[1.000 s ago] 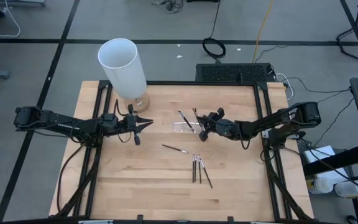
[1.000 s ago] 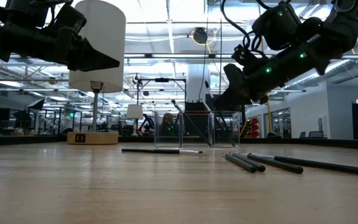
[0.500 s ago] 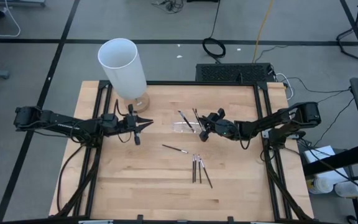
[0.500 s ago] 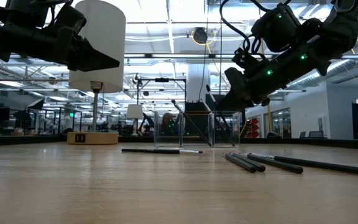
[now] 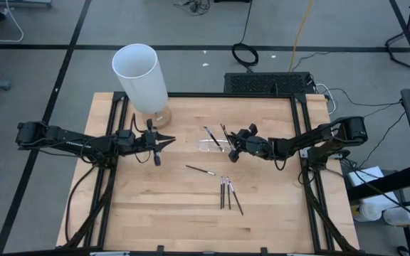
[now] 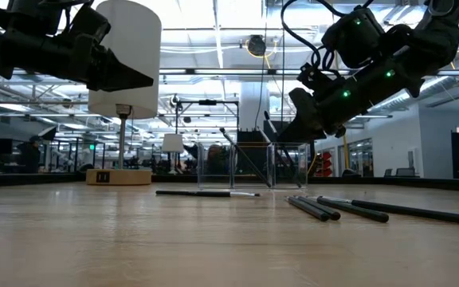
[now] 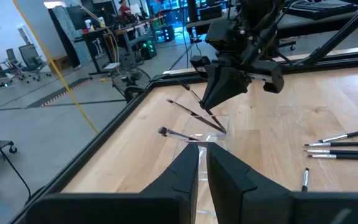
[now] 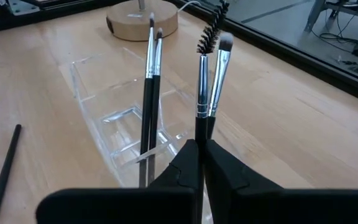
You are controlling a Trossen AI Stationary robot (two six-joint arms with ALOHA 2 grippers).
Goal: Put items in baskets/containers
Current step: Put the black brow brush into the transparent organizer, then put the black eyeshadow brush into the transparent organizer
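Right gripper (image 5: pixel 230 149): it hangs a little right of the middle of the high view, just over the clear tray (image 5: pixel 212 146). Its fingers are pinched tight. Two brushes (image 8: pixel 211 74) stick up right past its tips, but I cannot tell if it holds them or if they just lean in the tray.
Why there: I think it is dropping brushes in, so it stays right at the tray's edge.
Clear tray: it sits in the middle of the table (image 5: pixel 155 206). It has little rooms inside. Two more brushes (image 8: pixel 150 81) lean in another room, tips up.
Brushes on the table: one lone brush (image 5: pixel 199 170) lies flat just below the tray in the high view. Four more (image 5: pixel 228 193) lie side by side lower down, close together.
Left gripper (image 5: pixel 171 143): it waits in the air at middle left, away from the tray, pointing at it. Its fingers are almost together and hold nothing.
White tube (image 5: pixel 141 75): it stands on a wooden base at the upper left. No brush goes there.
Still to do: five brushes need a lift into the tray.
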